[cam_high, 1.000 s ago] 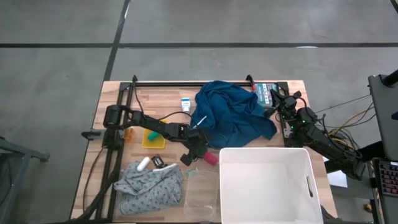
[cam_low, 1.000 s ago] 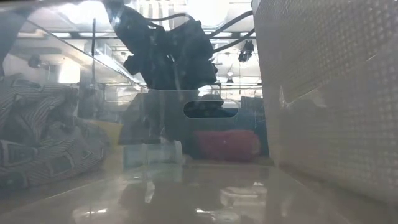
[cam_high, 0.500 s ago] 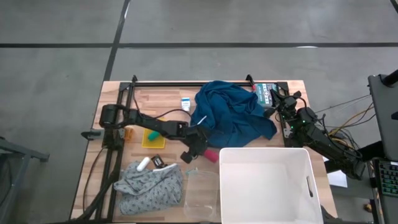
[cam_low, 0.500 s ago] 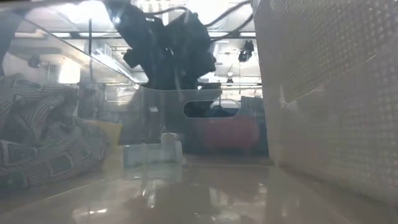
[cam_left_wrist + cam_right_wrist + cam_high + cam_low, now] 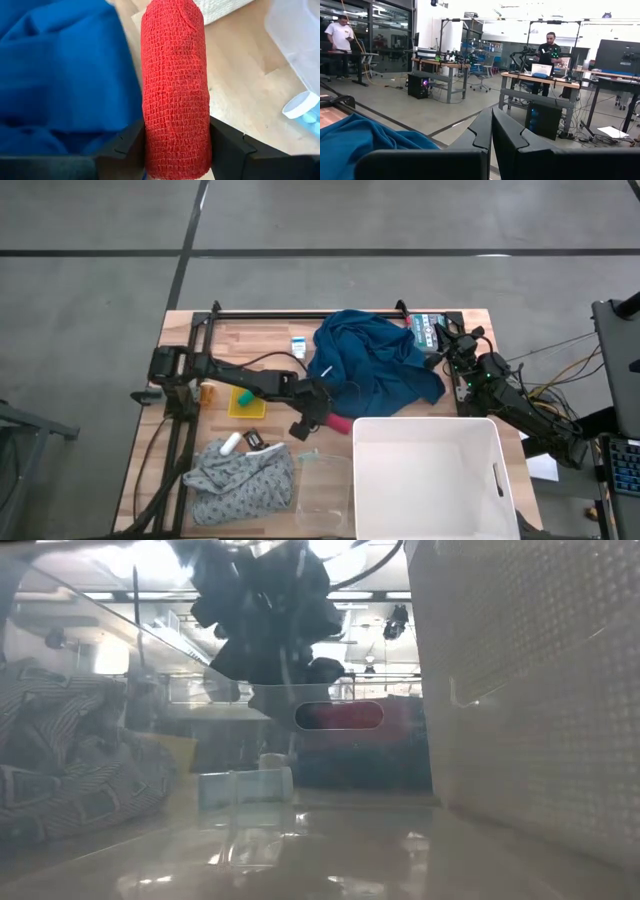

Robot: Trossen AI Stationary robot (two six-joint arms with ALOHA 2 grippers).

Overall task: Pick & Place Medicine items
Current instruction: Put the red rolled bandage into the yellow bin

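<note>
My left gripper (image 5: 322, 420) is shut on a red bandage roll (image 5: 175, 85) at mid-table, between the blue cloth (image 5: 375, 365) and the white bin (image 5: 430, 475). In the low view the roll (image 5: 340, 716) shows above the table, behind a clear container. A small white carton with blue print (image 5: 299, 347) lies flat beside the cloth's left edge. A small orange bottle (image 5: 207, 392) sits near the left arm's base. My right gripper (image 5: 491, 120) is shut and holds nothing, raised at the table's far right corner (image 5: 440, 336). My left gripper pinches the roll's round side near one end (image 5: 150, 150) between its two fingers (image 5: 131, 146). The fingers slant down from the table's left. The roll runs along them and sticks out past their tips. It hangs clear of the table, tilted.
A clear plastic container (image 5: 325, 480) stands left of the white bin. A grey striped cloth (image 5: 240, 480) lies at the near left, with a white item (image 5: 231, 444) on its far edge. A yellow pack (image 5: 247, 402) lies under the left arm. A small white-capped bottle (image 5: 300, 106) lies near the container.
My left gripper has risen with the red roll and rolled a little. The roll lay on the table a second ago and now hangs clear of it, held the same way. The right arm has kept still.
</note>
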